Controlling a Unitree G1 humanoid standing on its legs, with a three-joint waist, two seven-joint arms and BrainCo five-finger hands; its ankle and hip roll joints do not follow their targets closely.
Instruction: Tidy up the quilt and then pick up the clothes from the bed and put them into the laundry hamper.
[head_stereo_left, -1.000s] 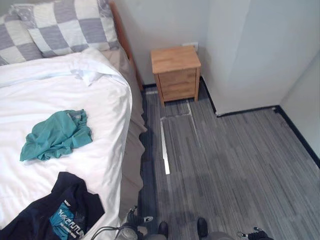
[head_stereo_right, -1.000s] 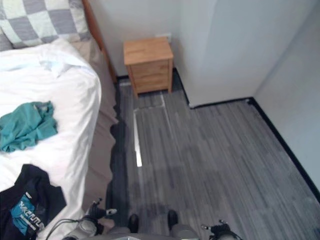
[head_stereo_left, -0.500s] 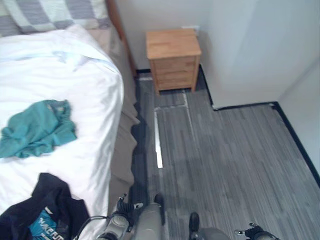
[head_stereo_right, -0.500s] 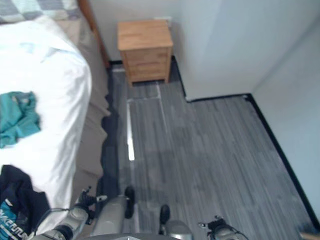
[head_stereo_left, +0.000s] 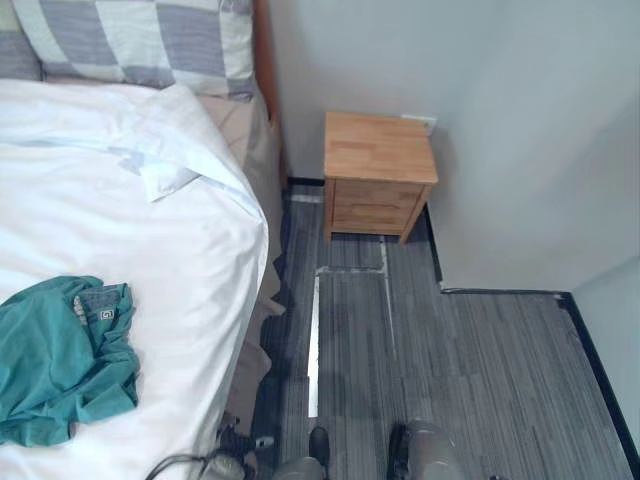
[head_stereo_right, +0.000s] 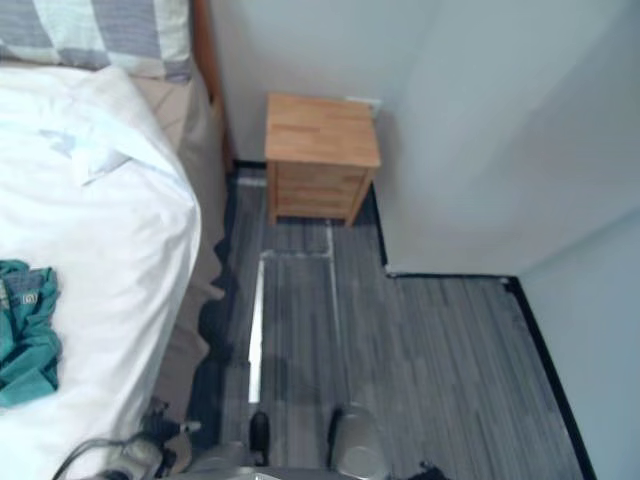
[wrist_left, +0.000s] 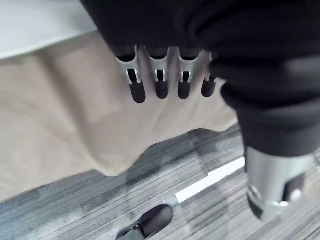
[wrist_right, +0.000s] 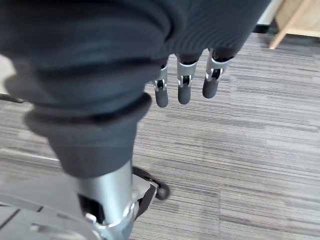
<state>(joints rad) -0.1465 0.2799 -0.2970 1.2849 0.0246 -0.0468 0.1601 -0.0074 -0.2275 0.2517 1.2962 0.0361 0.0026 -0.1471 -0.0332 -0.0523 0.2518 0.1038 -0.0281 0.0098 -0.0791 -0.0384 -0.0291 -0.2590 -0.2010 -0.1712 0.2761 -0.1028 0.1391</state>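
Note:
A white quilt (head_stereo_left: 170, 260) covers the bed, with one corner (head_stereo_left: 165, 170) turned back below the checked pillows (head_stereo_left: 150, 40). A crumpled teal garment (head_stereo_left: 55, 360) lies on the quilt near the bed's front edge. My left hand (wrist_left: 157, 75) hangs low beside the bed's beige skirt (wrist_left: 60, 120), fingers straight and holding nothing. My right hand (wrist_right: 182, 85) hangs over the grey floor (wrist_right: 250, 140), fingers relaxed and empty.
A wooden nightstand (head_stereo_left: 378, 175) stands against the wall right of the bed's head. A wooden headboard (head_stereo_left: 264, 60) rises behind the pillows. Grey striped floor (head_stereo_left: 470, 380) runs along the bed's right side, bounded by white walls with black skirting (head_stereo_left: 505, 292).
The camera has moved: the bed and nightstand sit differently in the picture, and the dark garment at the bed's front has left the frame. Both hands still hang low.

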